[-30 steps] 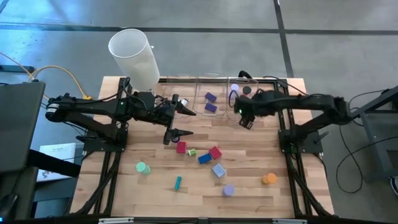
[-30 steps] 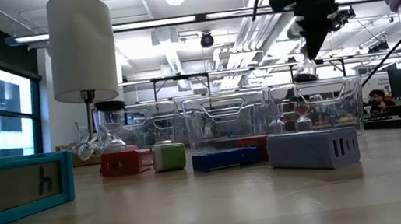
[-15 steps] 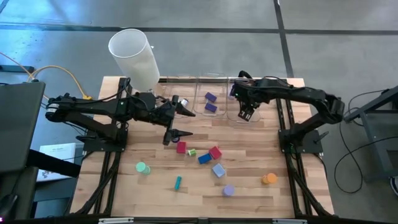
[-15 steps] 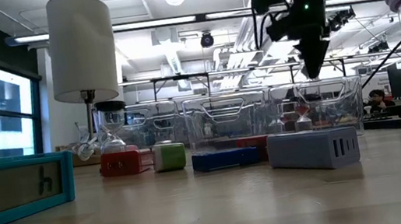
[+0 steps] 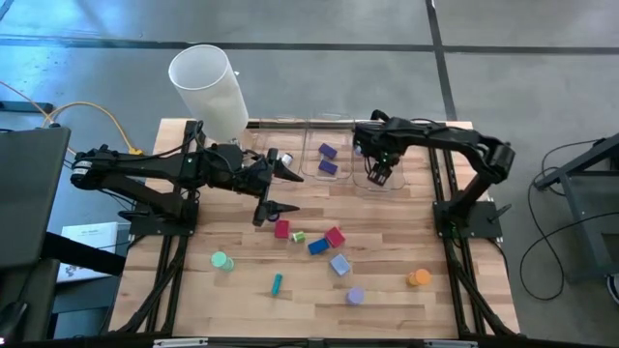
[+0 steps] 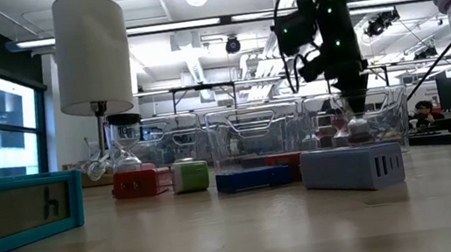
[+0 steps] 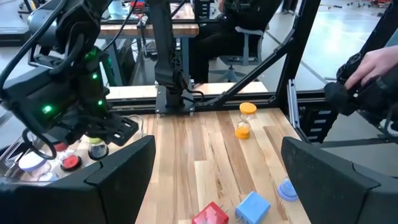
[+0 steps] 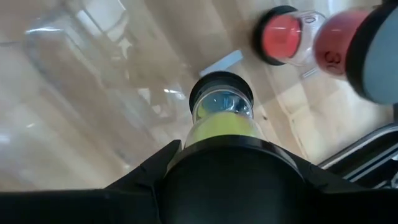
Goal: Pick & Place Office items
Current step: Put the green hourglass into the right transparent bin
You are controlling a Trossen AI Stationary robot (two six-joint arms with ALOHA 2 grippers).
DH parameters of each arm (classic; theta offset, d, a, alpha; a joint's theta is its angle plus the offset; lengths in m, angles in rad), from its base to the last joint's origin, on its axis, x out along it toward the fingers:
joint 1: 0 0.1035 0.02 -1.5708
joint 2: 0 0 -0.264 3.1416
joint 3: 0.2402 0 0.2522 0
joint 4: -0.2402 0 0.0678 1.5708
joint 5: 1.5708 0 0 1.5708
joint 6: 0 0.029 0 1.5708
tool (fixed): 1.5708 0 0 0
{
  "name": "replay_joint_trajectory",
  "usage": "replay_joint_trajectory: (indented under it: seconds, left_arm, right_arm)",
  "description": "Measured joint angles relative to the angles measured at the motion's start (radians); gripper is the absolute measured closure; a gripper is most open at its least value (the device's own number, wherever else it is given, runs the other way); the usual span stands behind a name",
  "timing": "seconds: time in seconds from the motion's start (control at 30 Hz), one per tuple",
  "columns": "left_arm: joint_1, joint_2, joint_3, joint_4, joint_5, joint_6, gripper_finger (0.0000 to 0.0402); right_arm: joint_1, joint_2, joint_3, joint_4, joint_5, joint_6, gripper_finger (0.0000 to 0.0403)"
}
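Observation:
My right gripper [image 5: 379, 172] points down into the right clear bin [image 5: 398, 184] at the table's far edge, shut on a small sand timer [image 8: 221, 115] with black caps and yellow-green sand. In the low view the timer [image 6: 357, 130] hangs under the fingers. Black-capped timers [image 8: 283, 36] with red sand lie on the bin floor beneath it. My left gripper [image 5: 276, 190] hovers open above the table's middle left, holding nothing. Loose office items lie on the wood: a red block [image 5: 281, 229], a blue block [image 5: 318, 246], a lavender block [image 5: 339, 264], an orange sand timer, a green sand timer and a teal digital clock. My right gripper holds the sand timer by its upper end, at the black cap [image 8: 230, 163] nearest the wrist, pinched between the two fingers. The fingers come from above, pointing down along the timer. The timer hangs upright below them inside the bin; whether its lower cap [image 6: 358, 137] touches the floor I cannot tell.
The middle clear bin [image 5: 311, 176] holds two purple blocks [image 5: 327, 159]. A tall white cylinder [image 5: 208, 87] stands at the far left corner. A second red block [image 5: 335, 237] and a lavender sand timer lie among the loose items. A person's hand [image 7: 379, 62] shows beyond the table.
My right gripper has swung toward the table's far edge and sunk down over the right bin, tipping from a slant until it points nearly straight down. It has carried the sand timer along, down to the level of the bin.

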Motion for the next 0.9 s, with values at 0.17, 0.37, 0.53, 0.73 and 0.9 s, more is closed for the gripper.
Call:
replay_joint_trajectory:
  seconds: [0.17, 0.37, 0.53, 0.73, 0.9]
  left_arm:
    - [0.0, 0.0, 0.0, -0.001, 0.0, 0.0, 0.0061]
    - [0.0, 0.0, 0.0, -0.001, 0.0, 0.0, 0.0061]
    - [0.0, 0.0, 0.0, -0.001, 0.0, 0.0, 0.0061]
    - [0.0, 0.0, 0.0, -0.002, 0.0, 0.0, 0.0061]
    - [0.0, 0.0, 0.0, -0.002, 0.0, 0.0, 0.0061]
  right_arm:
    - [-0.022, 0.023, 0.0, 0.015, 0.043, -0.005, 0.0217]
    - [-0.053, 0.024, 0.0, 0.044, 0.035, -0.001, 0.0175]
    - [-0.068, 0.024, 0.0, 0.046, 0.033, 0.002, 0.0188]
    - [-0.067, 0.023, 0.0, 0.044, 0.041, 0.001, 0.0201]
    - [-0.063, 0.023, 0.0, 0.039, 0.047, 0.003, 0.0175]
